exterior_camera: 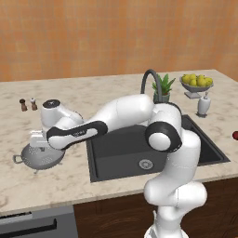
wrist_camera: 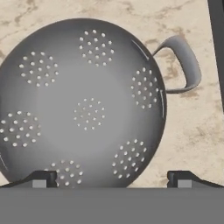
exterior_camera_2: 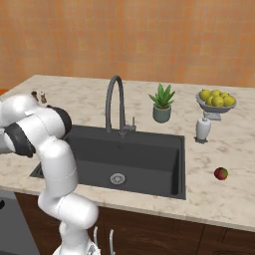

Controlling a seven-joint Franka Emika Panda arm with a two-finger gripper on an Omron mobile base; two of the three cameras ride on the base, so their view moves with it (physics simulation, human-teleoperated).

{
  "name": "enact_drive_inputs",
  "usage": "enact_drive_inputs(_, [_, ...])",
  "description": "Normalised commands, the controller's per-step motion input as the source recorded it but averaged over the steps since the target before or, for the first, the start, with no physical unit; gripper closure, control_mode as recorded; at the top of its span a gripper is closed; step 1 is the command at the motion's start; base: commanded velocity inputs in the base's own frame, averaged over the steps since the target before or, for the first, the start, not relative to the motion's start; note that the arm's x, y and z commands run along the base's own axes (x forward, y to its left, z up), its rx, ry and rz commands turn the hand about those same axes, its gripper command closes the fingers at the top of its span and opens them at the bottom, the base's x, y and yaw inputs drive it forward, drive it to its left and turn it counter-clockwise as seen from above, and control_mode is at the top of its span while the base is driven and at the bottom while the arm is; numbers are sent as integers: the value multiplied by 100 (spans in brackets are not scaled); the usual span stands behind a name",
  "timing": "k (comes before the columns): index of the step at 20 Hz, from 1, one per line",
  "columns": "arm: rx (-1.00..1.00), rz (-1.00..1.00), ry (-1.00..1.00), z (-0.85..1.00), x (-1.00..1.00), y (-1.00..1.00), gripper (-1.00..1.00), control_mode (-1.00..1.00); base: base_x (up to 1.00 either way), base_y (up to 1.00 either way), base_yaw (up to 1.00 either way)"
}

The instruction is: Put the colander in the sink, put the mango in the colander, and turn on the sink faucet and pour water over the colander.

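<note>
In the left base view, the white arm reaches left across a marble worktop, and its pincer hangs just above the colander, a silver perforated bowl standing on the worktop left of the sink. The sink is a dark rectangular basin with a round steel drain, and the sink faucet arches behind the arm at the far rim. Farther right stand a small potted plant, a bowl of yellow fruits and a white dispenser bottle. Two small shakers stand at the far left. The mango shows at the right edge. In the right base view, the mango lies on the worktop to the right of the sink, well apart from the basin, and the faucet rises behind the basin. In the hand view, the colander lies directly below the camera, one loop handle to its right; the two dark fingertips stand wide apart, one over the colander's rim and one over bare worktop, holding nothing.
</note>
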Motion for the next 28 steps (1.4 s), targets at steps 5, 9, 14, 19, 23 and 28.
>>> enact_drive_inputs(5, [5, 0, 0, -7, 0, -18, -100, -100, 0, 0, 0])
enact_drive_inputs(9, [6, 0, 0, -22, 0, -43, -100, -100, 0, 0, 0])
enact_drive_inputs(14, [6, 0, 0, -20, 0, -40, -100, -100, 0, 0, 0])
enact_drive_inputs(19, [10, 0, 0, -30, 0, -40, -100, -100, 0, 0, 0])
enact_drive_inputs(23, [2, 0, 0, -28, 0, -6, -100, -100, 0, 0, 0])
enact_drive_inputs(28, [0, -2, 0, -6, 11, 7, -100, -100, 0, 0, 0])
